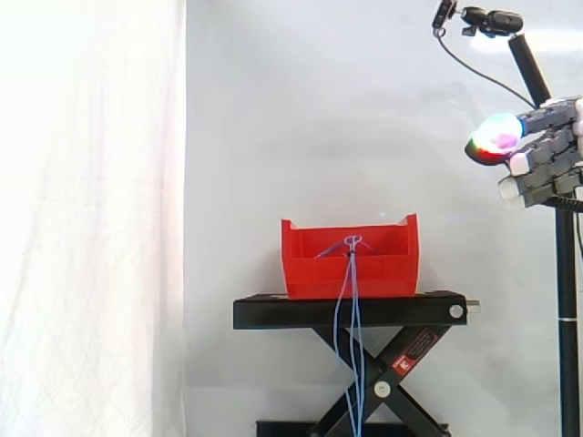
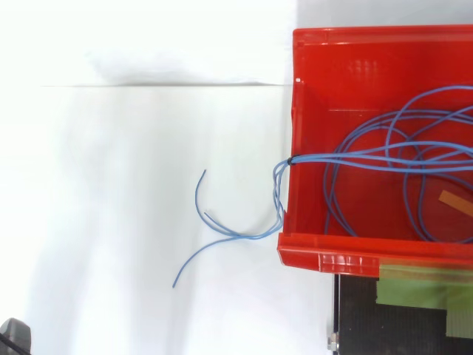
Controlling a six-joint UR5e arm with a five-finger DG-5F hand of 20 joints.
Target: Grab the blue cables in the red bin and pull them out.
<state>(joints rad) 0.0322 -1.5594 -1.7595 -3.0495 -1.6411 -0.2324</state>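
Side view: hand (image 1: 549, 146) high right of red bin (image 1: 387, 270), fingers (image 1: 536, 160) released, empty. Top view: blue cables (image 2: 384, 159) coiled inside, ends draped over its edge.

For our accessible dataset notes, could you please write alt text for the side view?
A red plastic bin sits on a black scissor-lift stand before a white curtain, with thin blue cables draped over its near rim and hanging past the stand. The robot's hand hovers open high at the right, clear of the bin.
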